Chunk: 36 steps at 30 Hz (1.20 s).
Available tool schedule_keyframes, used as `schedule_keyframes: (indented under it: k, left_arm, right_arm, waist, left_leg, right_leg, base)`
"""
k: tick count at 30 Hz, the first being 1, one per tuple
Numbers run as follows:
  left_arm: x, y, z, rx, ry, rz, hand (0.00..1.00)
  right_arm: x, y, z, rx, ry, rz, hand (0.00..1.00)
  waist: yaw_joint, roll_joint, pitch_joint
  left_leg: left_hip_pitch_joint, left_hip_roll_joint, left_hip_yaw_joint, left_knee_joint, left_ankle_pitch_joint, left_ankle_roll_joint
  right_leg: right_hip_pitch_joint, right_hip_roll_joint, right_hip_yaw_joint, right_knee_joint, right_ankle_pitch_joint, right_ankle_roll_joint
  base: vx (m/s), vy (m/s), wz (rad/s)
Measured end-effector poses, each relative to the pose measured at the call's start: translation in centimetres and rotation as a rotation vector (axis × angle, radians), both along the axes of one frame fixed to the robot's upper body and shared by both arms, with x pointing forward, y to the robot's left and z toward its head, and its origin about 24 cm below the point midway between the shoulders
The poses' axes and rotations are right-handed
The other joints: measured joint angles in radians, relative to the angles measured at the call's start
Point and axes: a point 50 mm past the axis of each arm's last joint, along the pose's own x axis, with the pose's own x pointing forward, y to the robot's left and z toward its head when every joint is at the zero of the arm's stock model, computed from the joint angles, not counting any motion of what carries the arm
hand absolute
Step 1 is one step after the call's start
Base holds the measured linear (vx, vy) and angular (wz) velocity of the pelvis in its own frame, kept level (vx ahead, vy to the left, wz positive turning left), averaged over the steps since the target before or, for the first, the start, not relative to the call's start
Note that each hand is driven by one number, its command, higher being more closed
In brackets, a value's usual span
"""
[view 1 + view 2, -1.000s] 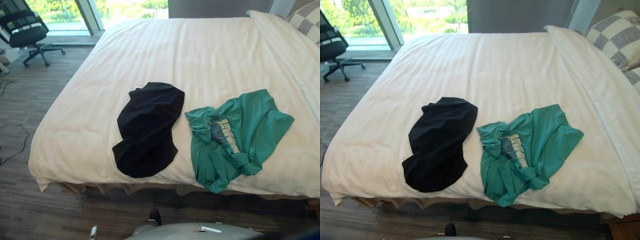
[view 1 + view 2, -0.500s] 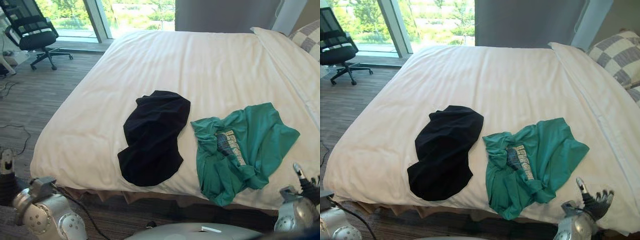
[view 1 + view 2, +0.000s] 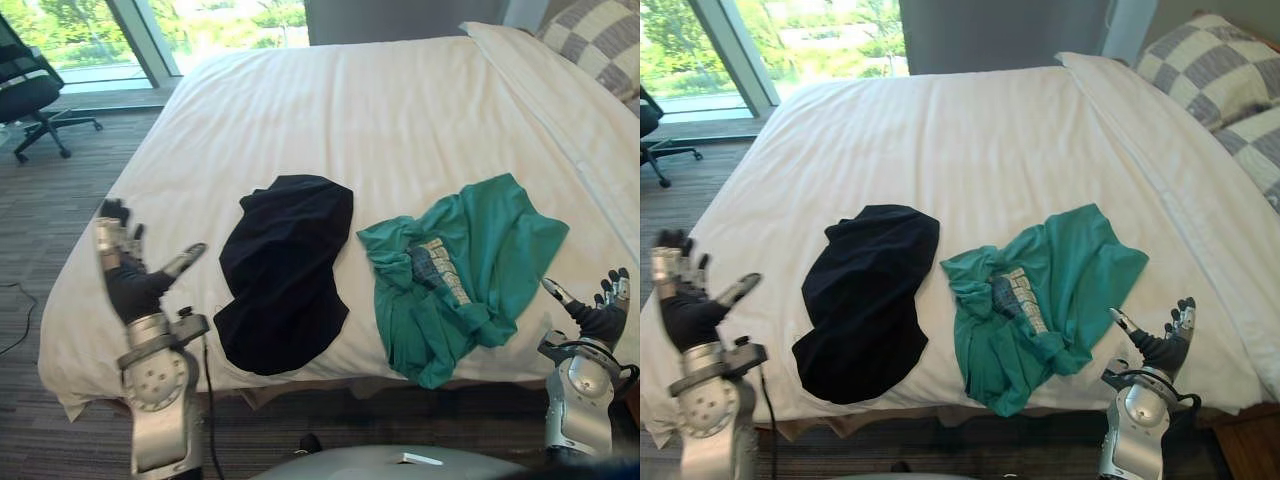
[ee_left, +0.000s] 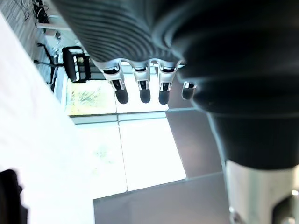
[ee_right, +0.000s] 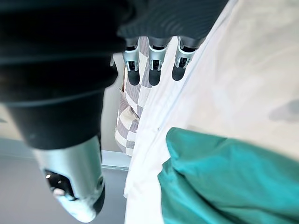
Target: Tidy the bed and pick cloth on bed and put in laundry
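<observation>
You're facing a wide bed (image 3: pixel 400 100) under a smooth white duvet with faint woven stripes. It stands on a dark, ribbed carpet (image 3: pixel 60 200). A bright window (image 3: pixel 790 30) lies past the far edge, with a black office chair (image 3: pixel 25 90) on castors on the floor at the far left. Plump grey-and-cream checked pillows (image 3: pixel 1210 65) sit at the far right corner.

2 garments lie towards the near edge. The black cloth (image 3: pixel 285 270) is matte and soft, slumped in a long rounded heap left of the middle. Just beside it on the right lies the green T-shirt (image 3: pixel 460 270), a rumpled teal jersey with a pale print caught in its creases. Its lowest fold reaches the near edge.

Your left hand (image 3: pixel 125 280) is raised by the near left corner, apart from the black cloth, with fingers (image 4: pixel 142 91) straight, thumb splayed and nothing held. Your right hand (image 3: pixel 600 320) is up by the near right corner, near the T-shirt's hem without touching it. Its fingers (image 5: pixel 154 70) are spread and empty.
</observation>
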Motion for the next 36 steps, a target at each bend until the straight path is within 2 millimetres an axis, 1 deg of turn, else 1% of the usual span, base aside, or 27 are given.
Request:
schedule_keyframes:
  k: [1,2,3,4,6,7,10,11,14,15,18,20,21,23,25,27,29,32,34,36]
  left_arm:
    - [0.4,-0.1,-0.5,0.021,0.036,-0.008,0.0]
    - [1.0,0.1,-1.5,0.045,0.096,-0.012,0.0]
    - [1.7,0.9,-2.6,0.075,0.169,-0.021,0.0]
    - [1.9,1.3,-3.0,0.087,0.195,-0.02,0.0]
    - [2.4,2.9,-3.3,0.139,0.245,0.003,0.0]
    - [2.5,3.2,-3.4,0.152,0.254,0.006,0.0]
    - [3.0,4.9,-3.7,0.238,0.325,0.046,0.0]
    - [3.2,5.6,-3.8,0.267,0.351,0.064,0.0]
    - [3.8,6.5,-4.0,0.349,0.424,0.099,0.0]
    - [3.9,6.6,-3.9,0.362,0.429,0.105,0.0]
    - [5.1,6.7,-2.6,0.426,0.414,0.131,0.0]
    - [6.2,6.9,-1.7,0.438,0.398,0.152,0.0]
    - [6.4,6.9,-1.4,0.442,0.388,0.157,0.0]
    - [7.3,7.0,0.1,0.486,0.351,0.185,0.0]
    - [7.9,6.9,1.1,0.492,0.321,0.189,0.0]
    - [8.2,6.9,1.5,0.509,0.32,0.2,0.0]
    - [8.4,6.8,1.7,0.52,0.318,0.203,0.0]
    - [8.8,6.7,1.9,0.514,0.314,0.203,0.0]
    - [9.0,6.9,1.3,0.503,0.349,0.204,0.0]
    - [9.1,7.0,0.7,0.495,0.38,0.202,0.0]
  right_arm:
    - [0.3,0.5,0.0,-0.015,0.012,0.032,0.0]
    - [0.6,1.0,-0.1,-0.026,0.022,0.062,0.0]
    - [0.9,1.6,-0.1,-0.043,0.034,0.104,0.0]
    - [1.0,1.7,-0.2,-0.043,0.037,0.118,0.0]
    - [1.4,2.2,0.0,-0.069,0.047,0.184,0.0]
    - [1.5,2.3,0.1,-0.079,0.05,0.196,0.0]
    - [1.7,2.2,0.4,-0.136,0.073,0.239,0.0]
    - [1.7,2.3,0.3,-0.144,0.082,0.25,0.0]
    - [1.2,2.7,-0.3,-0.141,0.107,0.273,0.0]
    - [1.2,2.7,-0.3,-0.141,0.109,0.275,0.0]
    - [1.3,2.9,-0.3,-0.143,0.107,0.285,0.0]
    - [1.4,3.1,0.0,-0.149,0.091,0.293,0.0]
    - [1.5,3.3,0.2,-0.153,0.081,0.297,0.0]
    - [1.7,3.6,0.6,-0.161,0.056,0.305,0.0]
    - [2.0,3.6,0.9,-0.163,0.042,0.3,0.0]
    - [2.4,3.8,1.2,-0.164,0.024,0.303,0.0]
    - [2.7,3.9,1.5,-0.166,0.009,0.307,0.0]
    - [3.0,4.5,1.8,-0.161,-0.012,0.31,0.0]
    - [3.2,5.5,2.5,-0.167,-0.049,0.347,0.0]
    - [3.3,6.0,3.0,-0.172,-0.072,0.363,0.0]
  waist:
    - [-0.006,0.003,0.008]
    - [-0.014,0.007,0.013]
    - [-0.025,0.017,0.019]
    - [-0.029,0.019,0.021]
    - [-0.046,0.025,0.029]
    - [-0.048,0.028,0.032]
    - [-0.05,0.038,0.047]
    - [-0.054,0.039,0.057]
    - [-0.058,0.038,0.061]
    - [-0.058,0.038,0.063]
    - [-0.063,0.036,0.093]
    - [-0.068,0.035,0.114]
    - [-0.071,0.035,0.119]
    - [-0.075,0.035,0.144]
    - [-0.075,0.037,0.171]
    - [-0.075,0.038,0.183]
    - [-0.074,0.039,0.206]
    - [-0.075,0.04,0.224]
    - [-0.074,0.04,0.229]
    - [-0.076,0.04,0.238]
  left_leg:
    - [-0.001,0.001,0.006,-0.002,0.002,0.0]
    - [0.0,0.003,0.018,-0.004,0.004,-0.001]
    - [0.002,0.004,0.023,-0.004,0.007,-0.003]
    - [0.002,0.005,0.026,-0.004,0.007,-0.003]
    - [0.002,0.008,0.032,-0.005,0.012,-0.003]
    - [0.002,0.009,0.034,-0.005,0.012,-0.003]
    - [-0.002,0.013,0.052,-0.005,0.015,-0.002]
    - [-0.002,0.016,0.053,-0.005,0.017,-0.003]
    - [-0.02,0.024,0.063,-0.005,0.023,-0.005]
    - [-0.029,0.025,0.063,-0.005,0.027,-0.005]
    - [-0.069,0.029,0.065,0.0,0.042,0.0]
    - [-0.096,0.029,0.063,0.001,0.049,0.004]
    - [-0.104,0.029,0.063,0.001,0.052,0.005]
    - [-0.14,0.029,0.062,0.001,0.06,0.011]
    - [-0.156,0.029,0.062,0.001,0.065,0.013]
    - [-0.179,0.029,0.071,0.001,0.069,0.016]
    - [-0.182,0.029,0.079,0.001,0.069,0.016]
    - [-0.197,0.03,0.084,0.002,0.071,0.016]
    - [-0.209,0.031,0.104,0.002,0.071,0.016]
    - [-0.208,0.031,0.109,0.002,0.071,0.016]
  right_leg:
    - [-0.004,0.001,0.004,-0.001,0.001,0.001]
    - [-0.011,0.003,0.01,-0.002,0.001,0.001]
    - [-0.012,0.005,0.028,-0.005,0.001,0.002]
    - [-0.012,0.007,0.03,-0.008,0.002,0.003]
    - [-0.014,0.011,0.042,-0.015,0.006,0.005]
    - [-0.015,0.012,0.043,-0.017,0.009,0.003]
    - [-0.029,0.018,0.06,-0.026,0.02,0.003]
    - [-0.031,0.02,0.062,-0.026,0.021,0.002]
    - [-0.054,0.03,0.075,-0.028,0.027,-0.004]
    - [-0.062,0.032,0.079,-0.031,0.03,-0.005]
    - [-0.103,0.037,0.084,-0.034,0.045,-0.008]
    - [-0.128,0.037,0.084,-0.033,0.053,-0.009]
    - [-0.137,0.037,0.084,-0.032,0.056,-0.011]
    - [-0.173,0.037,0.087,-0.03,0.063,-0.009]
    - [-0.194,0.036,0.089,-0.022,0.064,-0.008]
    - [-0.23,0.036,0.101,-0.008,0.064,-0.008]
    - [-0.245,0.036,0.111,0.001,0.063,-0.009]
    - [-0.266,0.036,0.115,0.007,0.063,-0.009]
    - [-0.295,0.036,0.135,0.023,0.062,-0.011]
    - [-0.298,0.036,0.139,0.025,0.062,-0.011]
  base:
    - [-0.05,-0.022,-0.27]
    - [-0.07,-0.035,-0.26]
    - [-0.06,-0.035,-0.22]
    - [-0.06,-0.032,-0.15]
    - [-0.04,-0.024,-0.09]
    - [-0.05,-0.015,-0.16]
    - [-0.05,-0.01,-0.17]
    - [-0.04,-0.02,-0.05]
    - [-0.03,-0.028,-0.09]
    - [-0.02,-0.026,-0.08]
    - [0.0,0.0,0.0]
    - [0.0,0.0,0.0]
    - [-0.03,0.005,0.03]
    - [-0.04,0.007,0.02]
    - [-0.02,0.005,0.02]
    - [-0.02,0.015,-0.1]
    - [0.02,0.014,-0.12]
    - [0.05,0.008,-0.06]
    - [0.05,0.015,-0.18]
    - [0.05,0.012,-0.1]
